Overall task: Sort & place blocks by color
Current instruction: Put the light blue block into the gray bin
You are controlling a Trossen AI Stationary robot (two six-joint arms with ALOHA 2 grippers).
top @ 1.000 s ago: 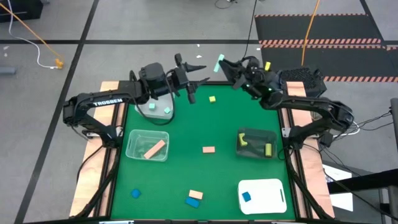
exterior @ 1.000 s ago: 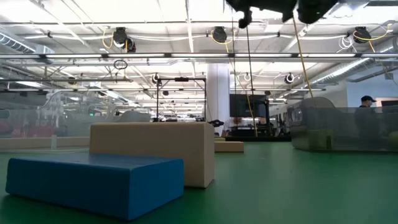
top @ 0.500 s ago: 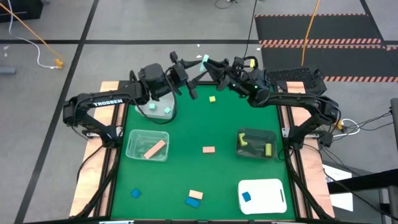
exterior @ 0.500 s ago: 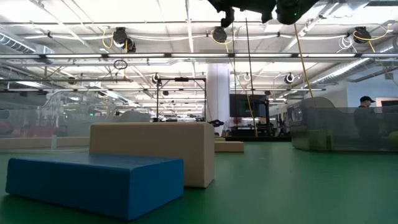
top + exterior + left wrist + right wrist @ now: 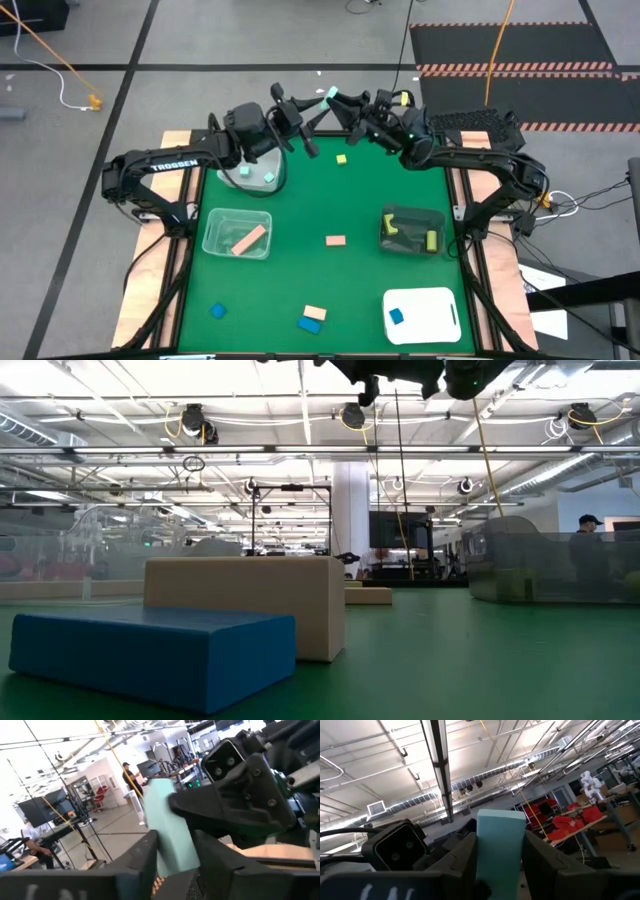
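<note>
Mint block handoff in mid-air, far edge of table

Mint green block [image 5: 330, 94] is pinched by right gripper [image 5: 335, 99] above the table's far edge; left gripper [image 5: 302, 120] is spread open around it (wrist views), not yet clamped. Risk: if right lets go before left is shut, block could be dropped or knocked off the table [image 5: 300, 280]. "TROSSEN" is read on the left arm [image 5: 172, 165]; no other writing legible.
</note>
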